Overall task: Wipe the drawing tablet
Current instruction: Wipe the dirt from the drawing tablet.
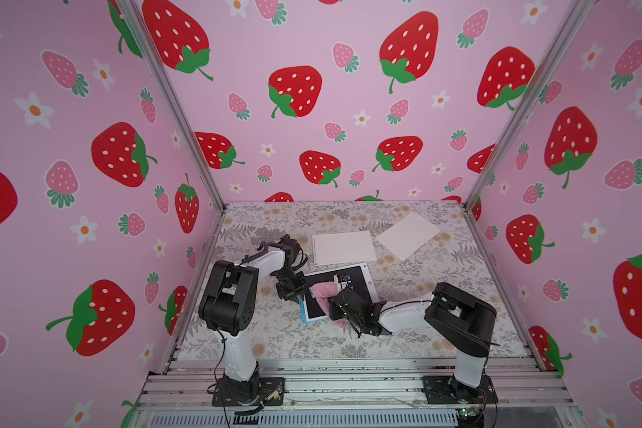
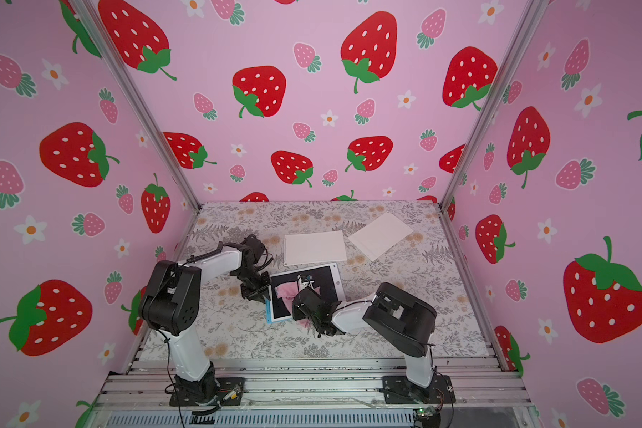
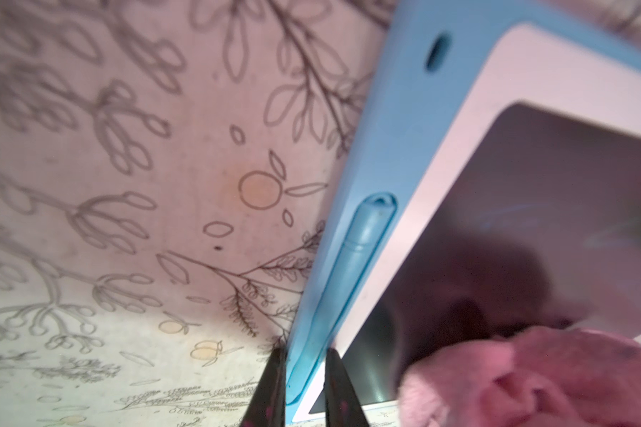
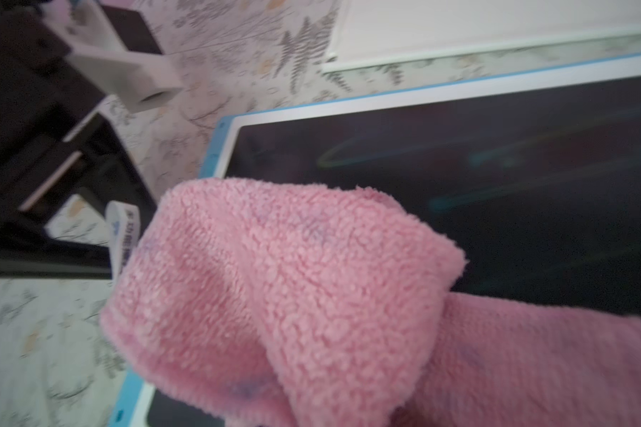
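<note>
**Desk:** Where is the drawing tablet (image 1: 362, 281) lying, and what is holding it?

**Operator:** It is lying flat and skewed on the floral worktop (image 1: 441, 296), just in front of two white sheets (image 1: 343, 247). I am steadying it with the left gripper (image 3: 306, 373), whose jaws are standing narrowly apart and pinching the blue rim on either side, beside the stylus (image 3: 356, 251) sitting in its slot. The right gripper (image 1: 341, 291) is clamping shut on a bunched pink cloth (image 4: 293, 281), which is draping onto the dark screen.

**Desk:** How is it all going to handle?

**Operator:** I am judging the tablet to be light, thin and stiff: a rigid plastic slab with rounded corners, a white bezel and a glossy black panel showing faint coloured strokes. It is probably sliding easily on that smooth covering, so the rim is where I am wanting the hold, never the glassy face. The cloth is looking soft, fleecy and limp, folding wherever it is unsupported, so I am expecting to press gently and drag it flat.
</note>
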